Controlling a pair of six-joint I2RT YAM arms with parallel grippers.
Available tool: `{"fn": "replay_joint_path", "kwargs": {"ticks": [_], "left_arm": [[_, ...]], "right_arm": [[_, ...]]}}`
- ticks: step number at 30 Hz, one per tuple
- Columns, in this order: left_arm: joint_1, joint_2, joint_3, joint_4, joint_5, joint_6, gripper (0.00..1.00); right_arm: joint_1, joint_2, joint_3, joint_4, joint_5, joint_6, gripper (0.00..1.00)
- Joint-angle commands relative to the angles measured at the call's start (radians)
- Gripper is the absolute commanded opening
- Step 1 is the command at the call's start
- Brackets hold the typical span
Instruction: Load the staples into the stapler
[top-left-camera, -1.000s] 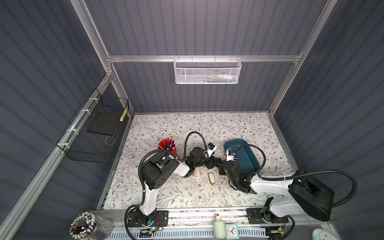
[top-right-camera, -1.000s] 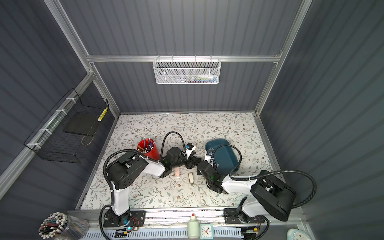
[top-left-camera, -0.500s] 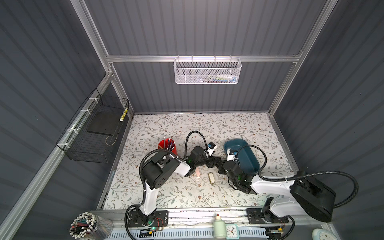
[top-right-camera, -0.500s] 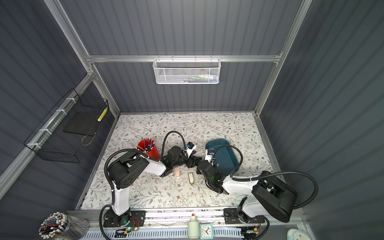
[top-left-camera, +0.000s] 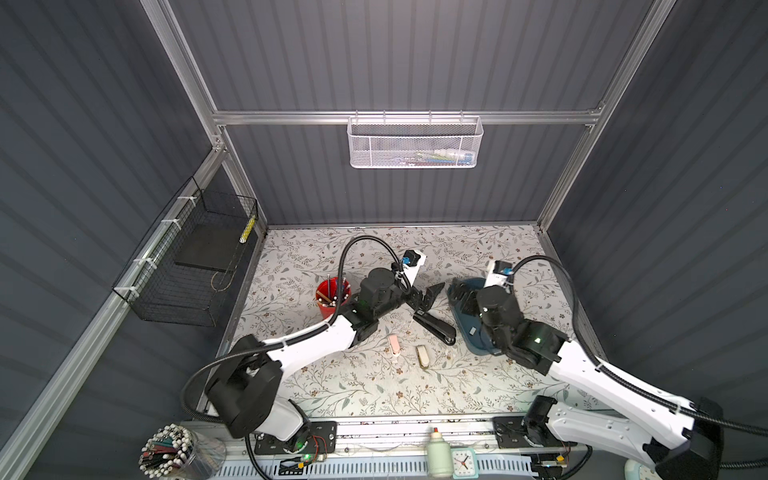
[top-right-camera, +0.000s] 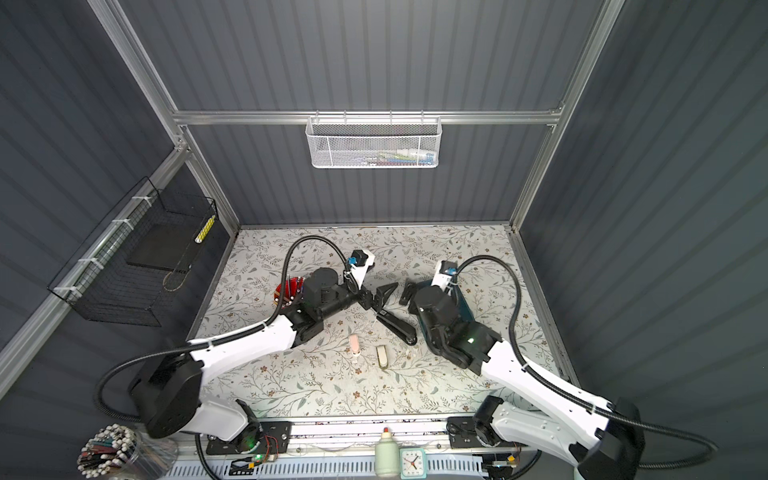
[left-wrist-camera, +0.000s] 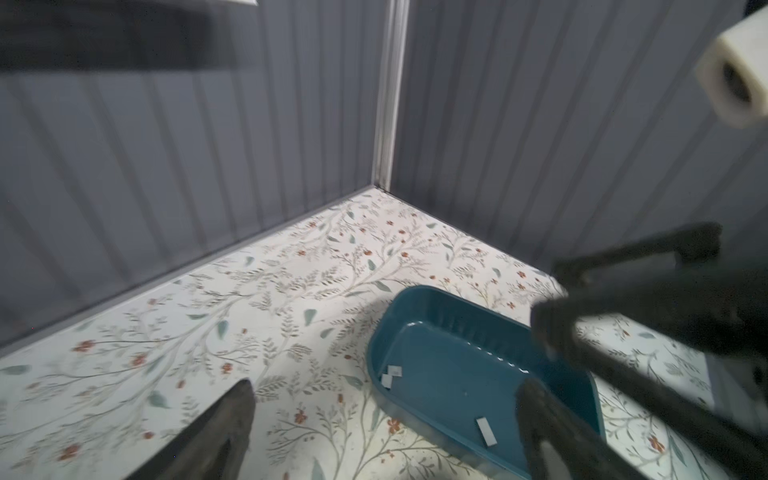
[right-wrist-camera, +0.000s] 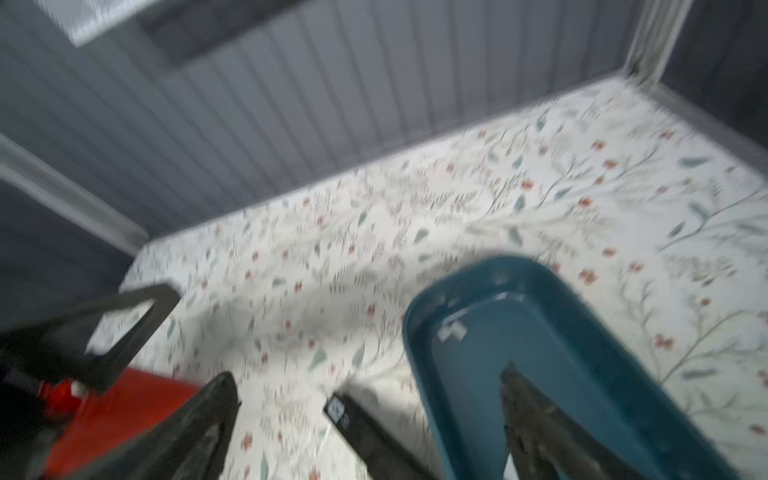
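The black stapler (top-left-camera: 434, 328) (top-right-camera: 397, 326) lies on the floral mat between the two arms, and nothing grips it. My left gripper (top-left-camera: 424, 296) (top-right-camera: 380, 297) hangs open just behind its far end. My right gripper (top-left-camera: 460, 297) (top-right-camera: 406, 293) is open over the left edge of the blue tray (top-left-camera: 478, 353) (left-wrist-camera: 415, 297). Small grey staples (left-wrist-camera: 392, 376) lie loose on the tray floor, blurred in the right wrist view (right-wrist-camera: 453, 330). That view shows the stapler (right-wrist-camera: 365, 432) between and below my open fingers (right-wrist-camera: 220, 399).
A red pen cup (top-left-camera: 332, 293) stands left of the left gripper. A pink eraser (top-left-camera: 394, 345) and a small beige object (top-left-camera: 423, 356) lie in front of the stapler. A glue bottle (top-left-camera: 438, 455) and a clock (top-left-camera: 462, 461) sit on the front rail.
Both grippers have opened and drawn back from the stapler, which now rests on the mat. The right gripper has moved back over the blue tray.
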Motion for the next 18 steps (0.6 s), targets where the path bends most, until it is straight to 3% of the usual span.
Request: {"fn": "replay_joint_path", "kwargs": {"ticks": [1,3,5,9,12,18], "left_arm": [[0.029,-0.119,0.026,-0.293,-0.369,-0.077,1.0],[0.153,-0.225,-0.014,-0.361,-0.405,-0.128,1.0],[0.3,-0.303,-0.079,-0.381,-0.397,-0.167,1.0],[0.497,-0.397,-0.231,-0.367,-0.44,-0.143,1.0],[0.585,-0.418,-0.3,-0.376,-0.506,-0.135,1.0],[0.788,-0.337,-0.382,-0.321,-0.474,-0.134,1.0]], "right_arm": [[-0.087,-0.008,-0.072,0.12,0.182,-0.239,0.99],[-0.244,-0.011,-0.106,0.127,0.16,-0.293,0.99],[-0.422,-0.023,-0.168,0.136,0.119,-0.266,0.99],[-0.695,-0.118,-0.373,0.339,-0.023,-0.344,0.99],[-0.786,-0.144,-0.457,0.395,-0.134,-0.317,0.99],[-0.822,0.068,-0.525,0.621,-0.073,-0.332,0.99]]}}
